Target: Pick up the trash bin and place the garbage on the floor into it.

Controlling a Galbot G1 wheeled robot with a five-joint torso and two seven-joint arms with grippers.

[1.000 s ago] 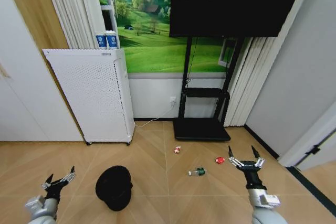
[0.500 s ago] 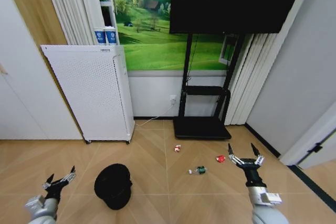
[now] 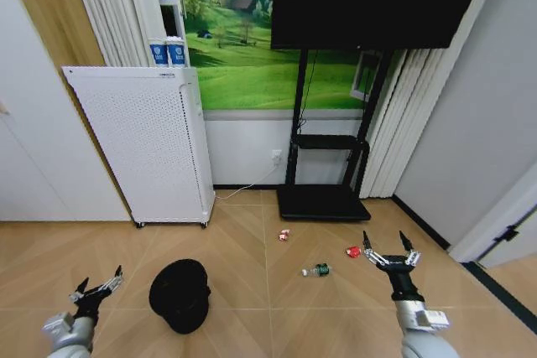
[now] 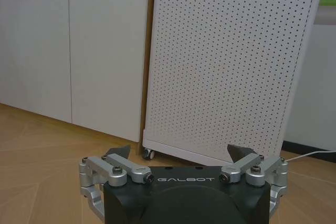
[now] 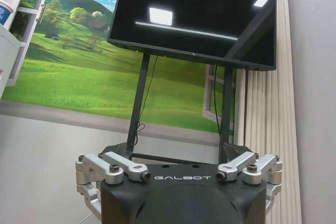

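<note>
You see a wooden floor [image 3: 252, 324]. The black trash bin [image 3: 179, 294] stands at lower left. Near the middle lie a red-and-white wrapper [image 3: 284, 235], a small bottle [image 3: 316, 271] and a red lump [image 3: 353, 251]. A white appliance [image 3: 143, 150] and a black stand [image 3: 323, 204] stand farther back.

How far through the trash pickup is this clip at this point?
Nothing is done so far. The trash bin stands on the floor, ungripped. The left gripper and right gripper both hang open and empty. The red-and-white wrapper, bottle and red lump all lie on the floor, waiting.
</note>
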